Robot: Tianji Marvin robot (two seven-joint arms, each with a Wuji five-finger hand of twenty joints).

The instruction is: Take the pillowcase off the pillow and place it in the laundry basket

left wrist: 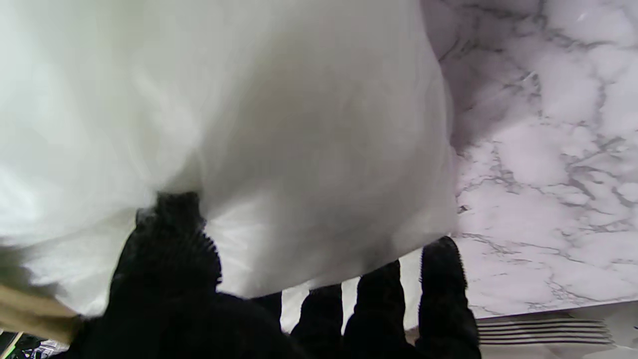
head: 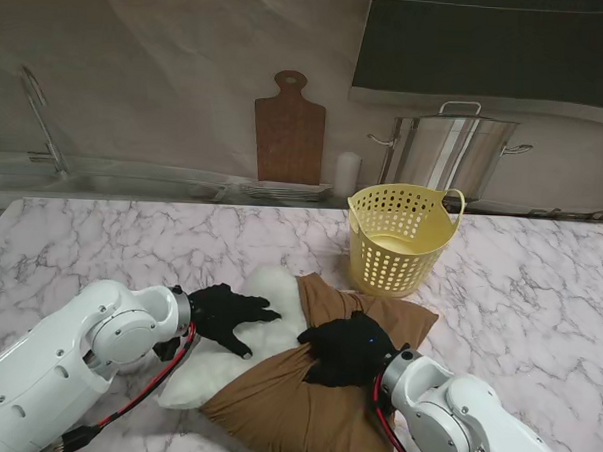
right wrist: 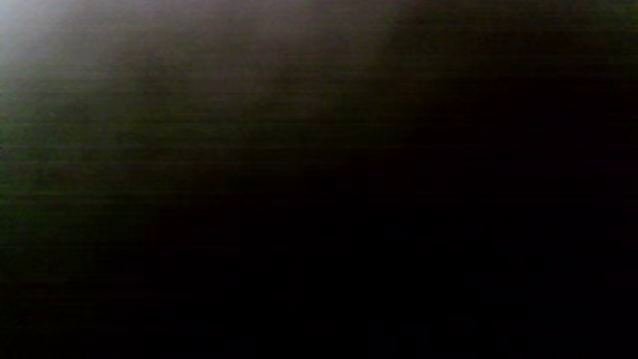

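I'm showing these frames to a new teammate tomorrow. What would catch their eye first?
Probably the white pillow half out of its brown pillowcase at the near middle of the marble table, with the left hand pressed on the bare pillow and the right hand bunching the brown cloth. Next, the yellow laundry basket standing just beyond them. The right wrist view is almost black.

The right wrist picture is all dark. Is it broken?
Probably not broken. The right hand is pressed into the bunched brown pillowcase, so cloth likely covers that camera. Otherwise only the white pillow sticks half out, as expected.
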